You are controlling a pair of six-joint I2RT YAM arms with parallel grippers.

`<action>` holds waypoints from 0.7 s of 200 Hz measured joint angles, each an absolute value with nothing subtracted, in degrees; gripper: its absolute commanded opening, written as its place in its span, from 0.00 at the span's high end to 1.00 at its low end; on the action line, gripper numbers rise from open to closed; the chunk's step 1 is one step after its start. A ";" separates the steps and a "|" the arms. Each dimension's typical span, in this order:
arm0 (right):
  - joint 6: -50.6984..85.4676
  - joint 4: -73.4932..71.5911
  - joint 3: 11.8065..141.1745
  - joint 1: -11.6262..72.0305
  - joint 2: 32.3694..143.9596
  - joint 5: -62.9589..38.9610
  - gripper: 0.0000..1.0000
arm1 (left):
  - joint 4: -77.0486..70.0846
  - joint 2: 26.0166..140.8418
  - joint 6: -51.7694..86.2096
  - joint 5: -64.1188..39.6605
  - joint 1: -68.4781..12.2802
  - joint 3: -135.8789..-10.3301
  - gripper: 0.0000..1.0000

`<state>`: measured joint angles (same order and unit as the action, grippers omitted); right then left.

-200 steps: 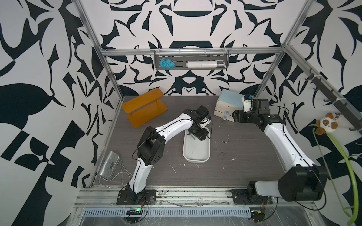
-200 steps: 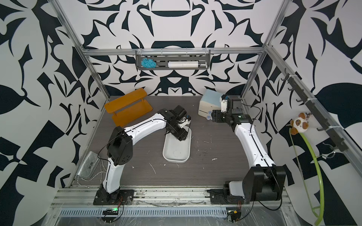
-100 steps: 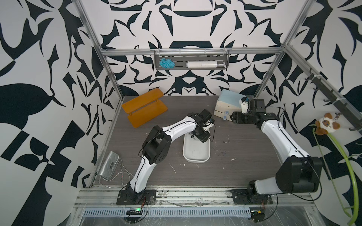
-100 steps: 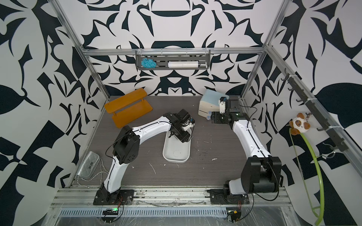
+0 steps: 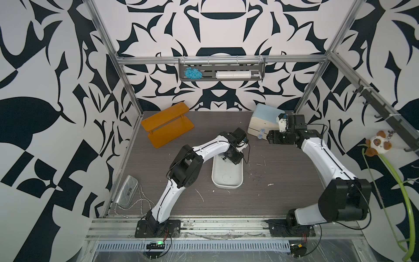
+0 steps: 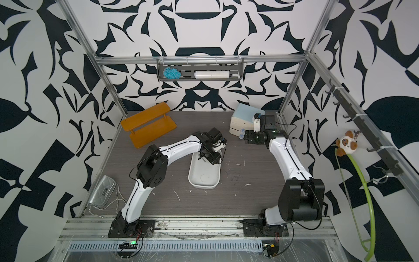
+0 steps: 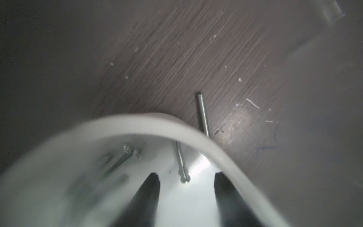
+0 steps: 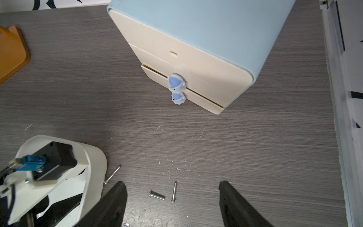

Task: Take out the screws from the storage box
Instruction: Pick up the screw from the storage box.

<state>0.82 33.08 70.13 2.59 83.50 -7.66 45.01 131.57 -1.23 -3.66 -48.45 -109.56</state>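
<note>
Three screws (image 8: 157,195) already lie out on the counter (image 8: 255,137) under my right gripper (image 8: 172,182), which hangs wide open and empty near the two-drawer cabinet (image 8: 196,64). Several more remain in the white storage box (image 7: 137,121) mid-counter. My left gripper (image 7: 186,175) straddles one screw (image 7: 181,163) there, jaws apart, not yet pinching. Since a second ago, my left arm has leaned further over the box.

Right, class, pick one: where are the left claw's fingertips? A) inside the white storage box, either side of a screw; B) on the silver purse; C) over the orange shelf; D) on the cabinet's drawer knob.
A: the left wrist view shows the left claw inside the storage box, its jaws apart with one screw lying between them.
</note>
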 measured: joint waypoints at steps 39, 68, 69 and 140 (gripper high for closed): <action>0.75 33.32 70.43 2.59 83.74 -7.51 0.22 | 45.30 134.23 -1.30 -3.18 -48.45 -111.24 0.53; 0.71 33.36 70.43 2.59 83.77 -7.49 0.22 | 46.63 135.90 -1.43 -2.85 -48.40 -114.06 0.59; 0.71 33.39 70.43 2.59 83.77 -7.49 0.22 | 46.70 135.96 -1.39 -2.85 -48.38 -114.15 0.60; 0.71 33.52 70.74 2.59 83.77 -7.25 0.22 | 48.93 137.01 -1.87 -3.29 -48.34 -115.59 0.95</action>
<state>0.71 33.52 70.74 2.59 83.77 -7.25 48.93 137.01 -1.87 -3.29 -48.34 -115.59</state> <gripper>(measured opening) 0.782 0.085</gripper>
